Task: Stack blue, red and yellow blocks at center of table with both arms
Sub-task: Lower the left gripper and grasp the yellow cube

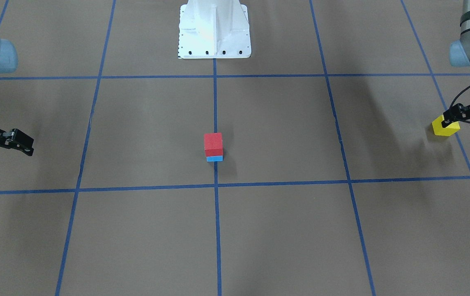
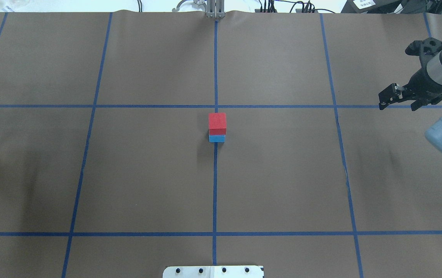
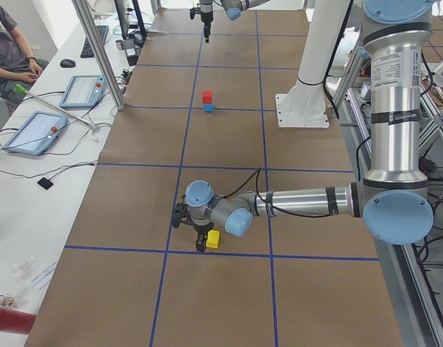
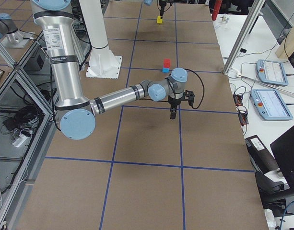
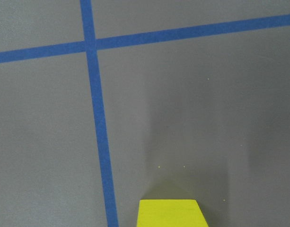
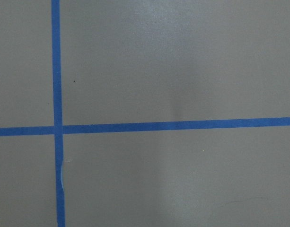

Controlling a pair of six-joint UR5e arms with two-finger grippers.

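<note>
The yellow matte cube (image 1: 443, 129), the last piece, sits on the brown tape-lined table (image 1: 284, 230) far out on the robot's left. The black left pincer (image 1: 452, 119) is down at its top, but it is not gripping. Farther in, at the centre line, the red matte cube (image 1: 213, 142) rests squarely on the light-blue cube (image 1: 214, 158). Beyond, the right pincer (image 1: 22, 142) hangs empty, its opening unclear. Two tiers look done; carrying the yellow over and placing it remains.
</note>
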